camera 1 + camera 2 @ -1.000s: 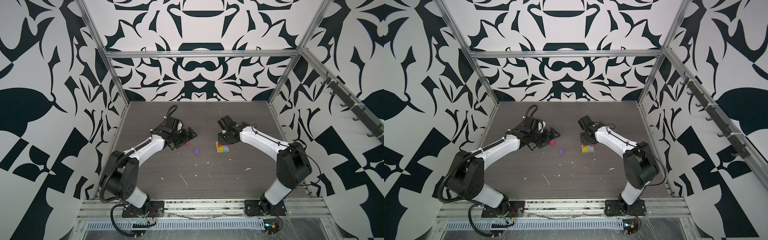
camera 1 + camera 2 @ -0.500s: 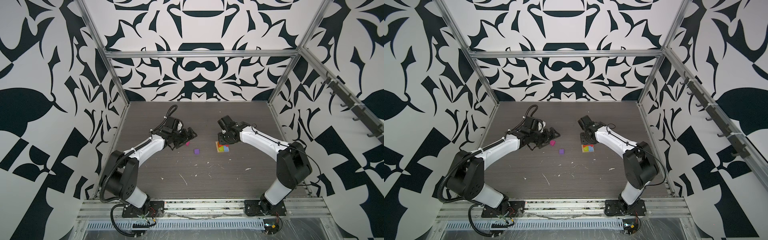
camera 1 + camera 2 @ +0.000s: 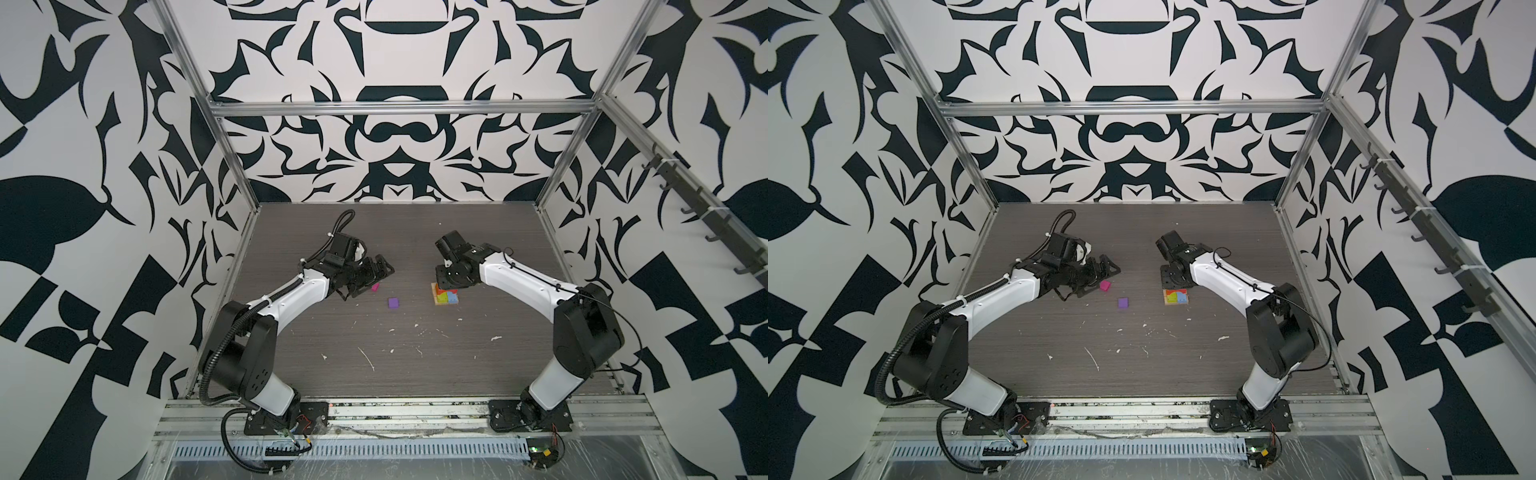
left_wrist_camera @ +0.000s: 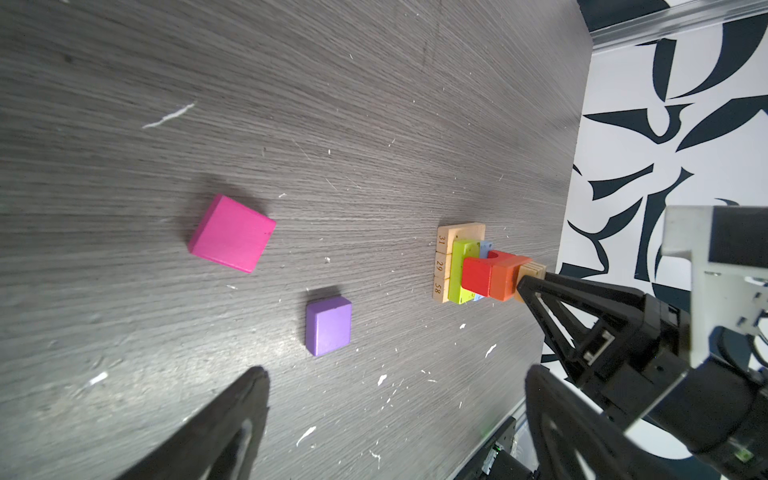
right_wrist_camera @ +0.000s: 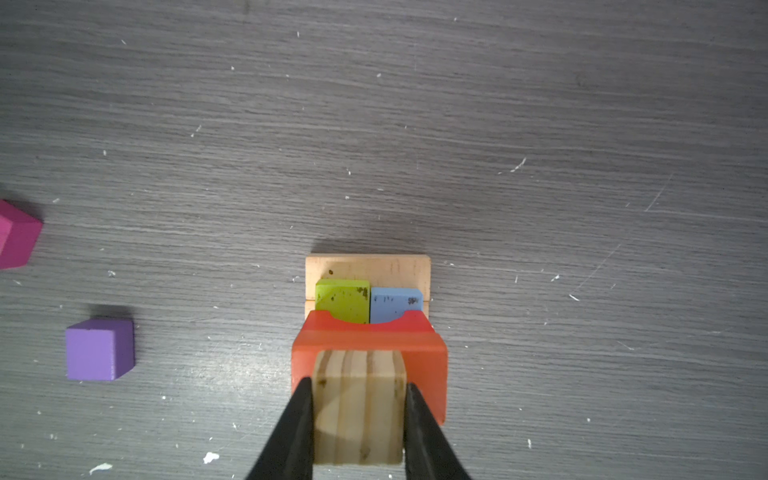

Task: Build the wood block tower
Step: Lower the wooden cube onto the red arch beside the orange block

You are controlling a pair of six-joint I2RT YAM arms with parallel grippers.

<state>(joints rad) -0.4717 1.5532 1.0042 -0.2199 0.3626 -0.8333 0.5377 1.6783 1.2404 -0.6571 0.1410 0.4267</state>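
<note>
Two loose cubes, a magenta cube (image 4: 231, 234) and a purple cube (image 4: 328, 326), near the tower (image 3: 448, 297) — right gripper (image 5: 358, 384) clamped on the tan block (image 5: 358, 415) atop the tower — left gripper (image 4: 397, 374) spread wide, apart from the tower.

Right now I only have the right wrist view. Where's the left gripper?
Observer: The left gripper is wide open and empty, just by the magenta cube.
Operator: Is my load seated?
Observer: In the left wrist view the tan block sits against the orange block, with no gap showing.
Operator: Any markings I can't see?
Observer: The planks are stamped 31, 29 and 58 on their ends.
</note>
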